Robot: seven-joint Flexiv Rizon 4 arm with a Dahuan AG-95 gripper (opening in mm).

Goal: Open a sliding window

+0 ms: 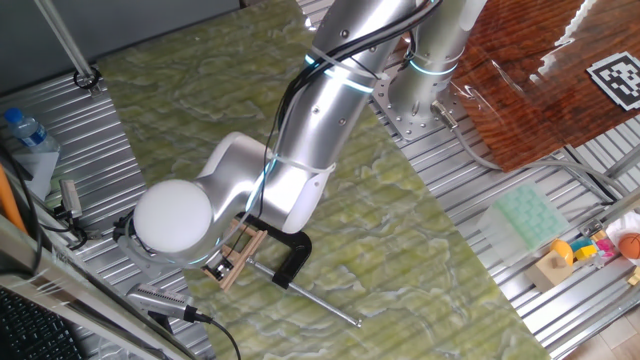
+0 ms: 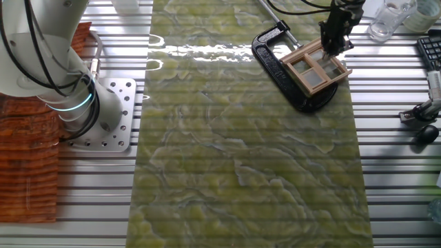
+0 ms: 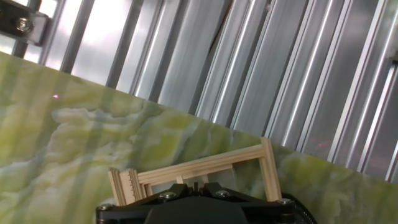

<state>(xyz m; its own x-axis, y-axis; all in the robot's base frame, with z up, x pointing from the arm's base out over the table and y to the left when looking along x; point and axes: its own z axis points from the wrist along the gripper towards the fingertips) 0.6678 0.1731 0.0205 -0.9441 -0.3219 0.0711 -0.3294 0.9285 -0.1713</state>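
A: Where's the sliding window (image 2: 315,67)?

B: On the green marbled mat (image 2: 241,151), near one end and close to a long edge. In the other fixed view that's the mat's top-right corner. Light-wood frame w/ four greyish panes and a wooden cross. It sits inside the black C-clamp (image 2: 281,63), which wraps the frame's side and bottom; the steel screw rod (image 1: 318,301) runs out along the mat.

A: Gripper?

B: Gripper (image 2: 335,43) is right over the window's upper-right part, touching or just above the frame, can't tell which. Fingers are dark and bunched in that view. In one fixed view the arm's white joint cap (image 1: 173,219) covers only part of the hand, w/ the dark fingers and a good part of the window (image 1: 238,254) showing below. Hand view shows the black gripper body at the bottom edge and the window's wood frame (image 3: 205,168) just beyond it. Clenched, not released.

A: Surroundings?

B: Ribbed aluminium table (image 2: 400,172) under the mat. Arm base (image 2: 103,117) bolted on a plate beside the mat's opposite long edge. Plastic bottle (image 1: 25,130) and small colourful items (image 1: 590,250) sit well apart from the mat on the table margins.
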